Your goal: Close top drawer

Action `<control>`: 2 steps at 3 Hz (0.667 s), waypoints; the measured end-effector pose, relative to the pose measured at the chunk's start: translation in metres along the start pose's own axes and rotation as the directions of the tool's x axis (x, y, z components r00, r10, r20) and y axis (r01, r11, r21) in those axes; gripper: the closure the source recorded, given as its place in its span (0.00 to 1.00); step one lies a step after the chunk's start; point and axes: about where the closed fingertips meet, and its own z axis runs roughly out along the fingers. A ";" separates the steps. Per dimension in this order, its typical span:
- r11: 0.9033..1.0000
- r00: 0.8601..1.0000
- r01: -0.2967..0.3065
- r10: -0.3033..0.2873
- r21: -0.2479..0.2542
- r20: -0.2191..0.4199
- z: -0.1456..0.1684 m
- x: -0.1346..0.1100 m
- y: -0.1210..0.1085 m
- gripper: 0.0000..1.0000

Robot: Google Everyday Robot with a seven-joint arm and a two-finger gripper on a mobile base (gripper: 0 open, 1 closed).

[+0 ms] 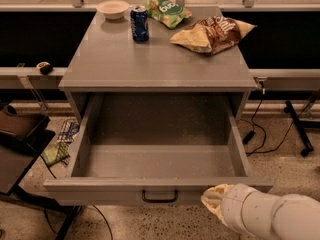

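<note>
Below the table (150, 64) top, the top drawer (100, 191) stands pulled far out, its speckled grey inside showing. Right of its black handle (159, 196), the end effector (214, 201) is at the front panel's lower edge — closed.

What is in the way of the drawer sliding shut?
Nothing I can see. The top drawer is pulled out and its inside looks bare. The claw is at its front panel, right of the handle, with nothing between them.
</note>
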 end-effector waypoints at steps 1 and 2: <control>1.000 1.000 0.013 -0.013 -0.001 0.010 0.008 -0.005 -0.006 1.00; 1.000 1.000 0.011 -0.011 0.013 0.021 0.015 -0.007 -0.019 1.00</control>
